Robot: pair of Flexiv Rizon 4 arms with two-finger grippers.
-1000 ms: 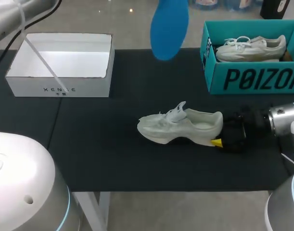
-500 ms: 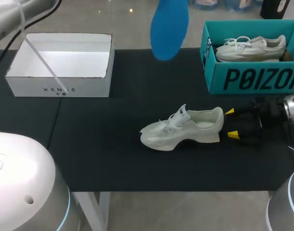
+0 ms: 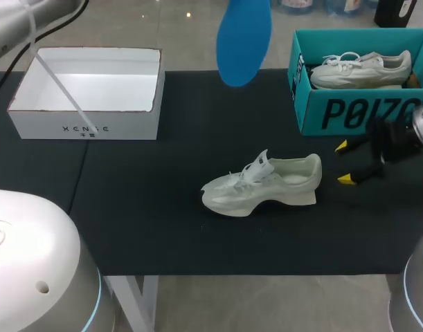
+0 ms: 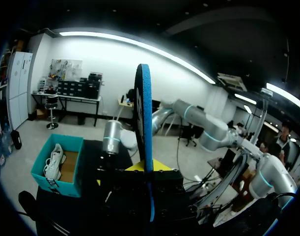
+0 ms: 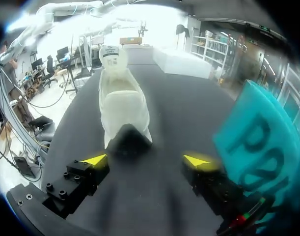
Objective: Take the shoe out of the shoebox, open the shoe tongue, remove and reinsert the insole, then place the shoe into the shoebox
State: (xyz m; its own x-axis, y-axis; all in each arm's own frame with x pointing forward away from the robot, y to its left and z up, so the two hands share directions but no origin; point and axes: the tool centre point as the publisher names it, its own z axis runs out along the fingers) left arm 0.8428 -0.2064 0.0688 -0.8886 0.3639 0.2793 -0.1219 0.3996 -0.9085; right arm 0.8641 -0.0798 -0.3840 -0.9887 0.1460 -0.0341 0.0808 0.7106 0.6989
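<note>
Teal cardboard forms the box [image 3: 356, 114] at the far right of the black mat [image 3: 149, 214]. A pale laced second shoe [image 3: 360, 68] lies lengthwise in it. At the far left stands a white box [image 3: 86, 128], rectangular and open-topped, its smooth white floor in view.

Between the two boxes, near the middle of the mat, the shoe [image 3: 259, 185] stands upright on its sole. It is off-white, with a soft-looking upper, a thick sculpted sole and a tongue that sticks up. Its toe points toward the white box side, and its heel toward the right gripper [image 3: 346, 162].

That gripper sits near the heel but apart from it, in front of the teal box. Its black fingers are spread wide, with nothing between the yellow wedge tips. In the right wrist view the shoe [image 5: 121, 105] lies straight ahead of the right gripper [image 5: 146, 160], heel nearest, and the teal box [image 5: 262, 142] is beside one finger.

The blue insole [image 3: 244, 38] hangs in the air above the mat's far edge, a flat, rounded oval. In the left wrist view the insole [image 4: 144, 123] stands edge-on as a thin blue blade with a dark side. The left gripper [image 4: 149, 169] is clamped on its lower end, with a yellow tip pressed against it. The teal box [image 4: 66, 147] shows far below
</note>
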